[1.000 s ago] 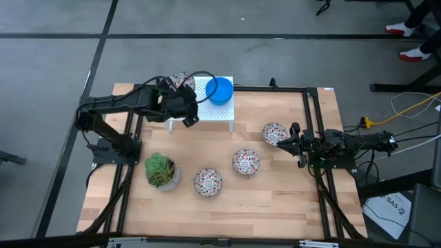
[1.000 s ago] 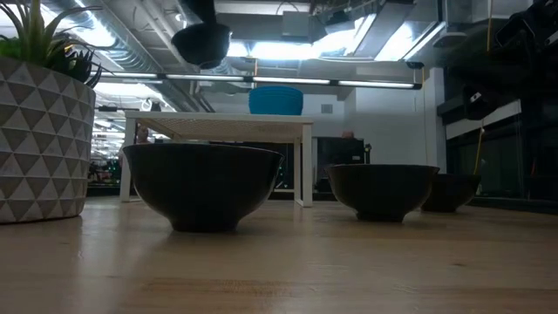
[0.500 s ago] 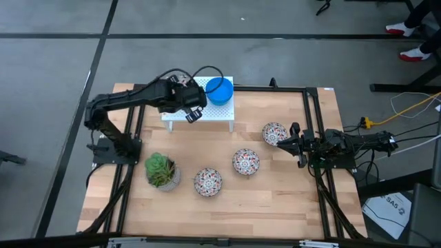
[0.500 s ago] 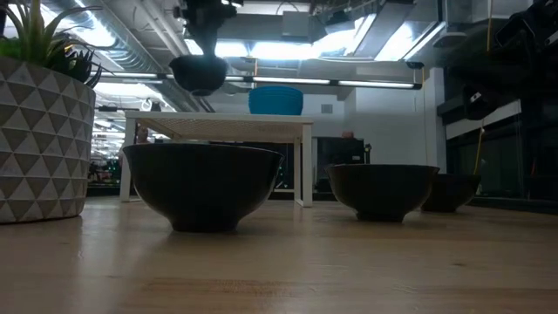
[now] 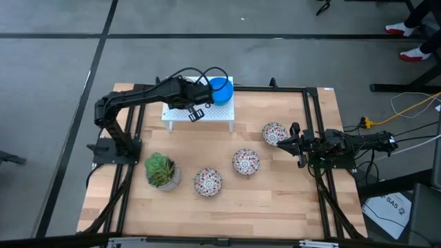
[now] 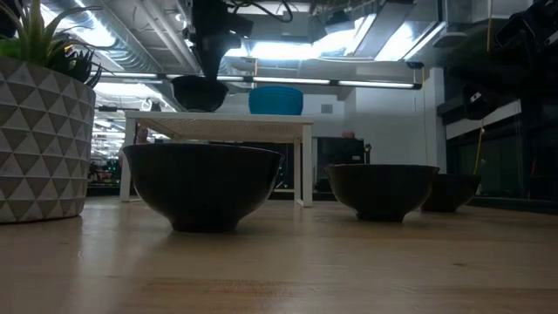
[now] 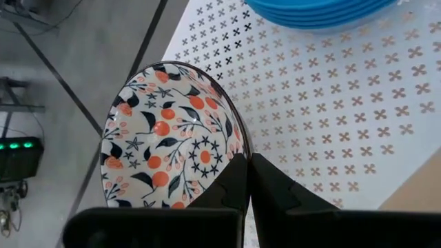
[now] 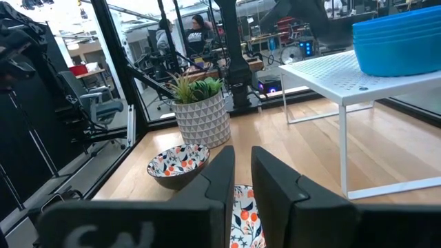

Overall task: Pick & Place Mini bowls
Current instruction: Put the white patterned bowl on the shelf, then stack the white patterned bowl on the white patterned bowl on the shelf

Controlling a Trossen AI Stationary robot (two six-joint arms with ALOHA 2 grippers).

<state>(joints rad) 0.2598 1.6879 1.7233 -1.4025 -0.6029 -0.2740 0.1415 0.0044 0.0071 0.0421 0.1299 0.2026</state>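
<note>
Left gripper [image 7: 246,180] pinches floral bowl [image 7: 169,134] rim above white stand [image 7: 331,117].

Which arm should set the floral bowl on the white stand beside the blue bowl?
Left. The left tool already grips the floral bowl just above the white stand, near the blue bowl.

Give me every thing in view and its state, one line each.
left gripper: shut on the held floral bowl's rim
held floral bowl: upright, at the stand top
blue bowls: stacked on the white stand
white stand: upright
right gripper: idle, well above the right floral bowl
right floral bowl: upright on table
middle floral bowl: upright
left floral bowl: upright
potted succulent: upright
</note>
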